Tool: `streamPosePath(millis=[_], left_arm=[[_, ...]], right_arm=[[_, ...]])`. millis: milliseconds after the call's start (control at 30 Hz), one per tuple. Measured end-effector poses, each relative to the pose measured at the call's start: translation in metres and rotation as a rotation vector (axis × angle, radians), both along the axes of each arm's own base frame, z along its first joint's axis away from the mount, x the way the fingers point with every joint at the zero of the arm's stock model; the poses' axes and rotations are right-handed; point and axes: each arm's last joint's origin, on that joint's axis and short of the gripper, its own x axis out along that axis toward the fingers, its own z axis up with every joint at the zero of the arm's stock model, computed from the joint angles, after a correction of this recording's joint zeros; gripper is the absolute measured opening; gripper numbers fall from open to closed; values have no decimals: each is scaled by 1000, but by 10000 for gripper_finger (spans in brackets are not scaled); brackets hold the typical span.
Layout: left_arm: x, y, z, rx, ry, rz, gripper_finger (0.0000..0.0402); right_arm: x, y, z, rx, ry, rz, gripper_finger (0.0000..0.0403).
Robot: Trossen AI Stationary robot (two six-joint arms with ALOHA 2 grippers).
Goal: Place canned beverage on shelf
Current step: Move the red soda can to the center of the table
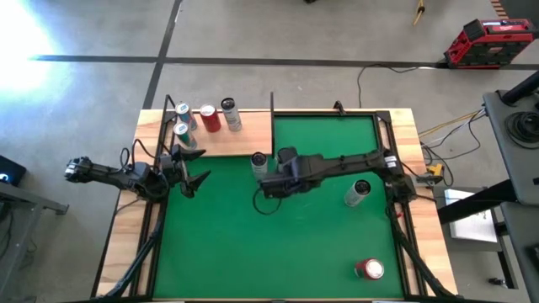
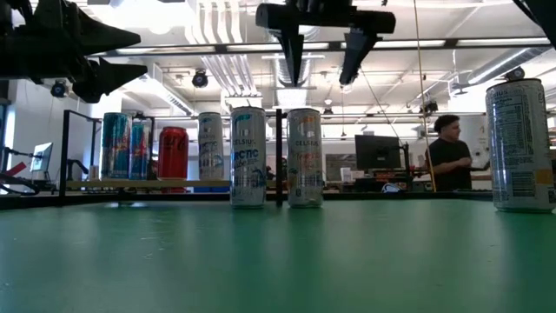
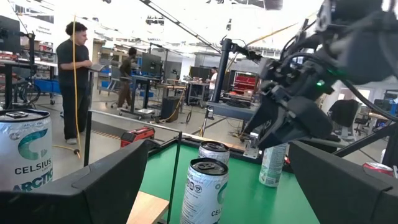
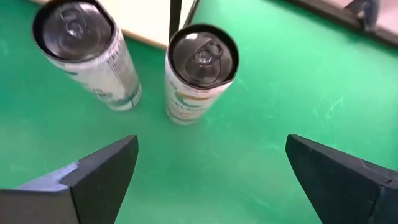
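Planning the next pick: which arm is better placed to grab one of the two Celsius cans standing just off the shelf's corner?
Right. The right tool hangs open directly above the Celsius cans beside the shelf; the left tool sits open farther off, by the shelf's left end.

Bright overhead ceiling lights (image 2: 261, 17) wash the low view's upper part almost white, so the dark arms against them read as silhouettes. In the high view a white glare patch burns out the grey concrete floor (image 1: 25, 42) at the upper left, while the large green mat (image 1: 278, 252) is evenly lit with only soft, short shadows under the arms. The near green surface in the low view is blurred. In the right wrist view the own dark fingers (image 4: 93, 174) are crisp and in focus.
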Motion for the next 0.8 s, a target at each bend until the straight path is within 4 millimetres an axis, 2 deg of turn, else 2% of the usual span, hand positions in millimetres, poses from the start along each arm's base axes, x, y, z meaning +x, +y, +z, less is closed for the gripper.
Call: streamPosePath(millis=[167,400,633,800], left_arm=[[0,0,0,0,0,0,375],[0,0,0,0,0,0,375],[0,0,0,0,0,0,375],[0,0,0,0,0,0,375]], right_arm=[[-3,22,-11,-106,-36,-26,400],[-1,43,-22,-98,-126,-46,400],[-3,45,-41,-140,-100,-43,400],[-3,40,-61,-249,-135,-76,400]])
